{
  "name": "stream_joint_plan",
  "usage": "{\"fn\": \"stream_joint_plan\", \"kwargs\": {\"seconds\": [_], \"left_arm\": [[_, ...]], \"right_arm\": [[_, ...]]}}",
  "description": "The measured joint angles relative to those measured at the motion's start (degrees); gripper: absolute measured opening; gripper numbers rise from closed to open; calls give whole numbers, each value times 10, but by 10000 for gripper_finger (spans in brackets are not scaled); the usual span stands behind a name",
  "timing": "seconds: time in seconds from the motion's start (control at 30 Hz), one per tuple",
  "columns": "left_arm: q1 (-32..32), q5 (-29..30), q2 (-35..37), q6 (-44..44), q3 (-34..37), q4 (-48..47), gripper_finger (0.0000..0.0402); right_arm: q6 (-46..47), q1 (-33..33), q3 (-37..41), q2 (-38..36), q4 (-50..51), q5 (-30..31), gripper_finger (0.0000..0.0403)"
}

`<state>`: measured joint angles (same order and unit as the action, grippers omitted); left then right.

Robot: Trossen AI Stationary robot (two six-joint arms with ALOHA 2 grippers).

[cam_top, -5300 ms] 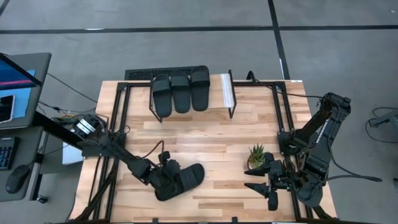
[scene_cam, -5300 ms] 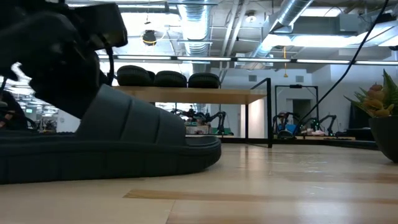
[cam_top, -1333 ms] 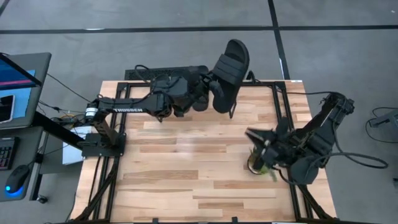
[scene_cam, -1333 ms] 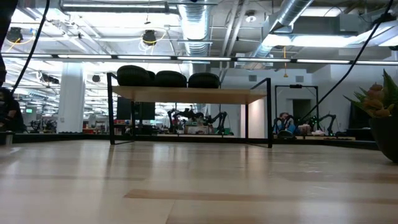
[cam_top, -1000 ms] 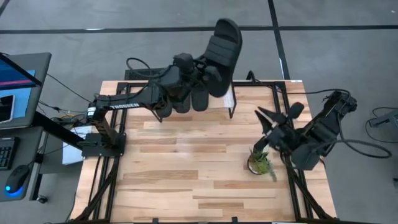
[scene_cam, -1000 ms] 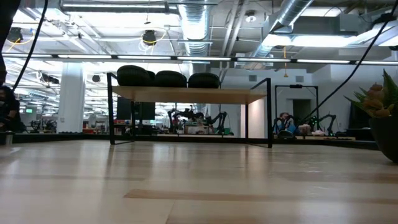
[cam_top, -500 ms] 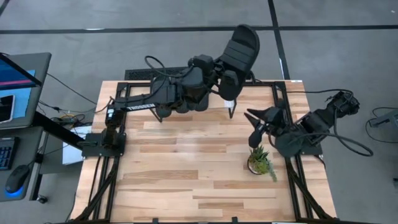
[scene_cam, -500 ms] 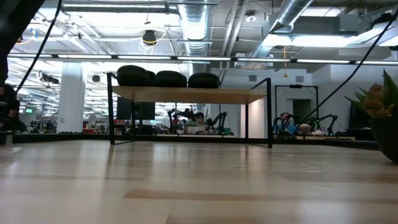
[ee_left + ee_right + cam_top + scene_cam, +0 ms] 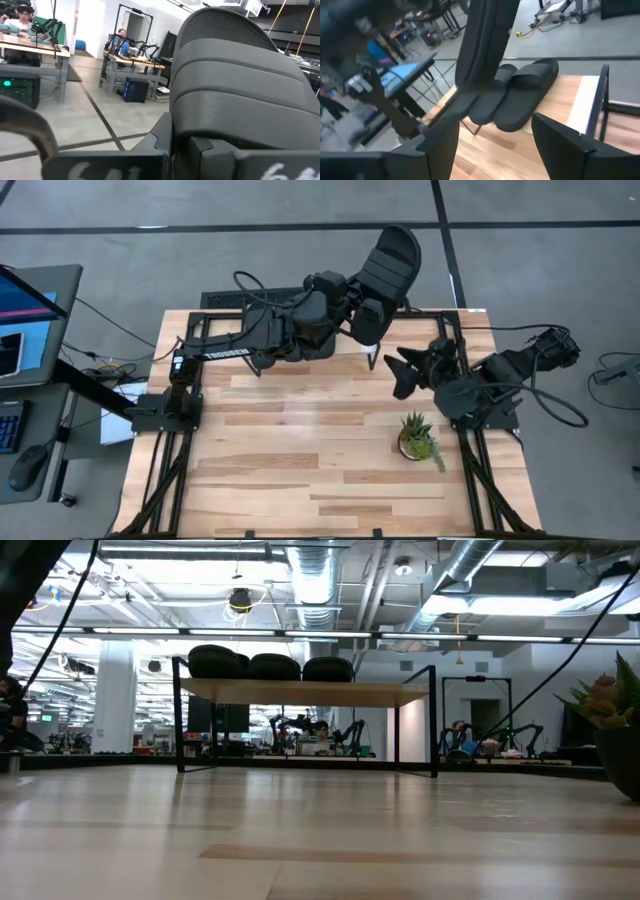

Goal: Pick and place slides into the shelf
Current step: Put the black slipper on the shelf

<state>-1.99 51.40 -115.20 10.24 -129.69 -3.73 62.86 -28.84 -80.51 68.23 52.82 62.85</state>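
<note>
My left gripper [image 9: 358, 302] is shut on one black slide [image 9: 392, 262], raised above the right end of the shelf [image 9: 305, 693]. Three more slides [image 9: 272, 665] lie side by side on the shelf's plank top; in the high view my left arm hides most of them. My right gripper [image 9: 394, 375] hovers open just right of the shelf, fingers pointing toward it, with nothing between them. Its wrist view shows the shelved slides [image 9: 525, 95] and the held slide [image 9: 485, 45] hanging in front. My left gripper holds the slide by the end nearest the wrist [image 9: 175, 135], close to the ribbed strap [image 9: 235, 85]; the gripper's own body hides the exact place of contact. The slide is lifted clear and slants up and away, toward the table's far right.
A small potted plant [image 9: 418, 436] stands on the table at the right, near my right arm. The shelf has a white strip [image 9: 580, 112] at its right end. A monitor and keyboard sit off the table's left side.
My left gripper has carried the slide up from the table's near left and toward the far edge, now raised above the shelf. My right gripper has left the plant's side and gone toward the far edge, up to the shelf's right end.
</note>
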Motion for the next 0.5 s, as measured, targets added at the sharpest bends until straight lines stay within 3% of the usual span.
{"fn": "stream_joint_plan", "kwargs": {"seconds": [0.3,0.5], "left_arm": [[7,0,0,0,0,-1,0],[12,0,0,2,0,-4,0]], "right_arm": [[-70,31,0,0,-116,-15,233],[-93,56,0,0,-132,-35,229]]}}
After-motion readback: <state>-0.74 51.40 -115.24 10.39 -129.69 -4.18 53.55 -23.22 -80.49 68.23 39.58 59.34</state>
